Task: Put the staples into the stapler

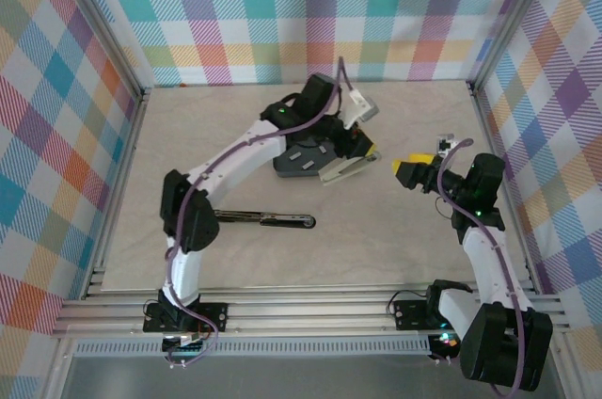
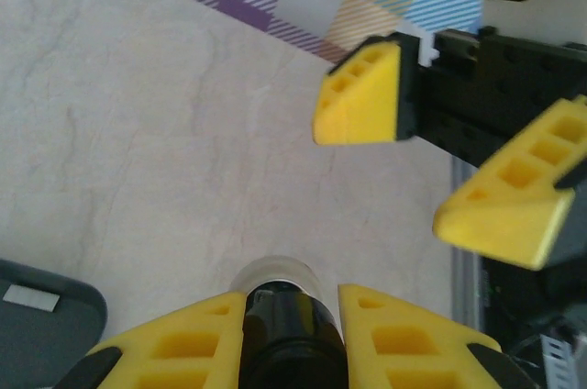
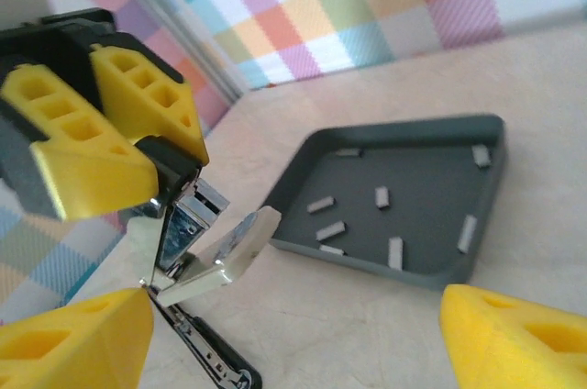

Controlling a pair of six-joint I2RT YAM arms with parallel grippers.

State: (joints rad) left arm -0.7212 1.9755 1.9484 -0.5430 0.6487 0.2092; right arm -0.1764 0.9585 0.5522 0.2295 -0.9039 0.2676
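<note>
The stapler (image 3: 188, 224) hangs open with its metal channel exposed. Its pale cover (image 3: 229, 251) is swung out. My left gripper (image 2: 292, 302) is shut on the stapler's dark body (image 2: 284, 334), and from above that gripper (image 1: 362, 147) holds the stapler (image 1: 340, 169) beside the tray. Several short silver-grey staples (image 3: 331, 230) lie loose in the dark grey tray (image 3: 367, 262). My right gripper (image 3: 293, 316) is open wide with nothing between its fingers. It hovers just right of the stapler (image 1: 411, 170).
The tray (image 1: 293, 162) sits under the left wrist, and its corner (image 2: 55, 334) carries one staple strip (image 2: 27, 297). A long dark bar (image 1: 268, 220) lies on the table left of centre. Checked walls and metal rails enclose the table.
</note>
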